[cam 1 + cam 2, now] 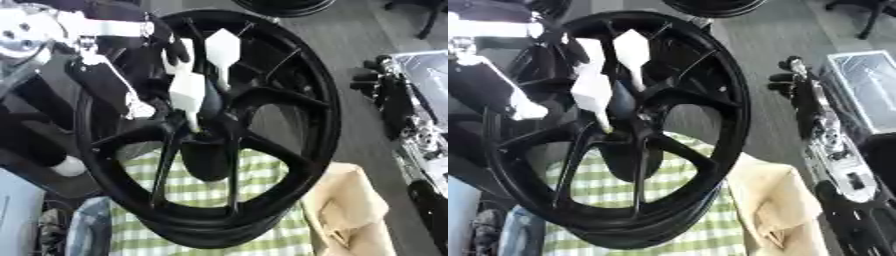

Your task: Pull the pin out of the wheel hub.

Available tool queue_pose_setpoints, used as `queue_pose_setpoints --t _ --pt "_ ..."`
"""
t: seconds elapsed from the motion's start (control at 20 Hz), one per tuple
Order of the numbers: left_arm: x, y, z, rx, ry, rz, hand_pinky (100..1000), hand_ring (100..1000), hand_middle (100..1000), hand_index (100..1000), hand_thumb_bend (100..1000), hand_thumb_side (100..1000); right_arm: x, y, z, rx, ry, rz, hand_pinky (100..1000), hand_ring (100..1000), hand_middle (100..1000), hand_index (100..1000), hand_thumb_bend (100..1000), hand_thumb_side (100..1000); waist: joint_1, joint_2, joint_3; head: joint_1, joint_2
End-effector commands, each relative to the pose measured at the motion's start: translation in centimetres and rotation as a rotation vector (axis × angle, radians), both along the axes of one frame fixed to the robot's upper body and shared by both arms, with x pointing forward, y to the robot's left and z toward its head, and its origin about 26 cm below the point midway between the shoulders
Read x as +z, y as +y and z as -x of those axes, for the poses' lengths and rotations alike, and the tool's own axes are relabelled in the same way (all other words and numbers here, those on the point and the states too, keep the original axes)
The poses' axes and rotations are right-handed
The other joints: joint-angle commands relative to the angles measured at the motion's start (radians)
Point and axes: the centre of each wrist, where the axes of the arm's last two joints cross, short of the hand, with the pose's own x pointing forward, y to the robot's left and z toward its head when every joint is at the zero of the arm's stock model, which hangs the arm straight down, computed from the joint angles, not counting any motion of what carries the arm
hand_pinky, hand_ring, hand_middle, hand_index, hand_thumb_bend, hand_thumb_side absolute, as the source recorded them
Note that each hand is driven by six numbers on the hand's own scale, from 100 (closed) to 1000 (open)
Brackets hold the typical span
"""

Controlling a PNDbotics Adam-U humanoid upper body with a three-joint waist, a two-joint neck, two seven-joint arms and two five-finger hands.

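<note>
Checked cloth [262, 200] lies nearest, under the black wheel hub [297, 105], which lies flat on its side. Left hand [188, 90] is open near the pin [191, 121] at the hub's centre. Right hand [791, 80] hangs beside the rim, fingers relaxed. Unsteadied, the wheel could shift or turn if the pin binds.
</note>
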Motion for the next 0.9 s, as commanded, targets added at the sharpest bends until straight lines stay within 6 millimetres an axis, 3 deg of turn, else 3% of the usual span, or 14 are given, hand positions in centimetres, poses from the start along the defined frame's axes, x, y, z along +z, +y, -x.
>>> queue_pose_setpoints --t 0.05,0.9 --pt "0.8 0.2 0.0 0.072 0.045 -0.026 707 624 766 857 351 140 0.7 -0.1 -0.2 0.001 -0.016 0.018 928 710 621 824 100 898 -0.003 -0.011 -0.002 0.002 -0.001" --pt "0.3 -0.2 -1.0 0.058 0.001 -0.047 699 614 806 858 374 137 0.6 0.1 -0.2 0.006 -0.011 0.013 928 710 621 824 100 905 -0.003 -0.006 -0.007 0.015 -0.008"
